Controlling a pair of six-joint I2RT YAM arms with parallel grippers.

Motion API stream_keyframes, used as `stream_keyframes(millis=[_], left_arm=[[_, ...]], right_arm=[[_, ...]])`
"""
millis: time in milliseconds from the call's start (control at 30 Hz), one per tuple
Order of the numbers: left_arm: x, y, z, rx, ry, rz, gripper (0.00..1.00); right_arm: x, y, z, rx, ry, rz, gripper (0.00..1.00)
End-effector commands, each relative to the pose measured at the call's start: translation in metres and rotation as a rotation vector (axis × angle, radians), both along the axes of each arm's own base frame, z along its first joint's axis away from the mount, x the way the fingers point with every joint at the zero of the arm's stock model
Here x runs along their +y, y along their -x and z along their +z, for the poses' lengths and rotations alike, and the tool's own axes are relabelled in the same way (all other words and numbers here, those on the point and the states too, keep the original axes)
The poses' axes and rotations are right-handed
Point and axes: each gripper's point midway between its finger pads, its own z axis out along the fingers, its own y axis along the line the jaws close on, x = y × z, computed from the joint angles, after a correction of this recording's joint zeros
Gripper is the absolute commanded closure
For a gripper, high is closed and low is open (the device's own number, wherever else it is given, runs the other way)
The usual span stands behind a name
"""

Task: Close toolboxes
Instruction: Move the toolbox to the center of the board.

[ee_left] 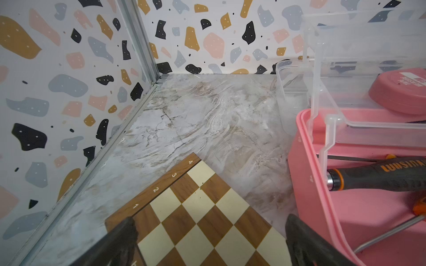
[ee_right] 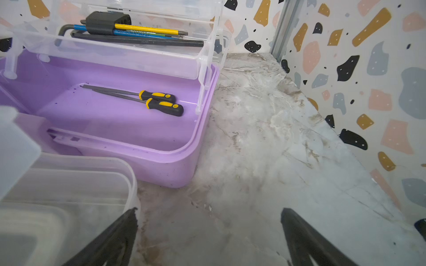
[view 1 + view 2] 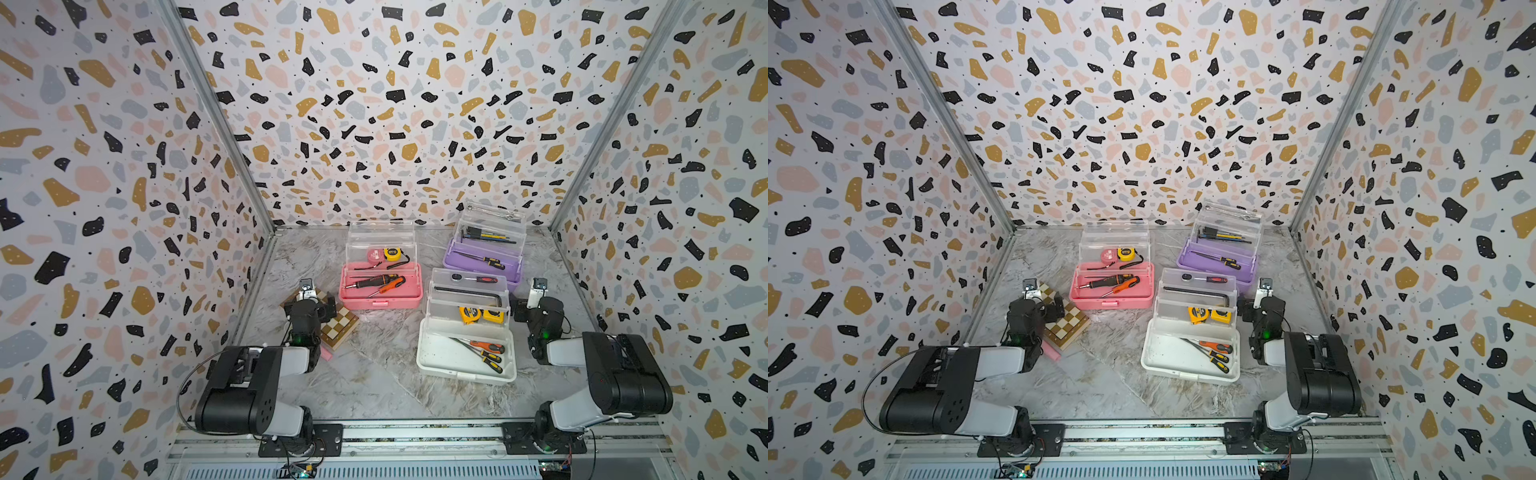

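Zero boxes shut so far, all three lids are up. My left gripper is spread wide and empty over the chessboard, with the pink box just ahead-right. The white box sits left of my right gripper, which is spread and empty too. The purple box is ahead-left.

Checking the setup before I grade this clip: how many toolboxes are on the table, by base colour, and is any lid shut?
pink toolbox: 1
purple toolbox: 1
white toolbox: 1
Total: 3, all with lids open
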Motion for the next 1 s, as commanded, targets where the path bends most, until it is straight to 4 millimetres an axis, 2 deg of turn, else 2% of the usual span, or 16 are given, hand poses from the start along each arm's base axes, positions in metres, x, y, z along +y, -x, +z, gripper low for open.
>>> stream_keyframes(millis=[0, 967], left_arm=[[0.0003, -0.0022, 0.004, -0.02, 0.002, -0.003, 0.01], [0.0016, -0.0012, 0.0035, -0.019, 0.0, 0.004, 0.01]], right_arm=[[0.0097, -0.0037, 0.0001, 0.012, -0.008, 0.046, 0.0], [0.0083, -0.0037, 0.0001, 0.012, -0.02, 0.047, 0.0]])
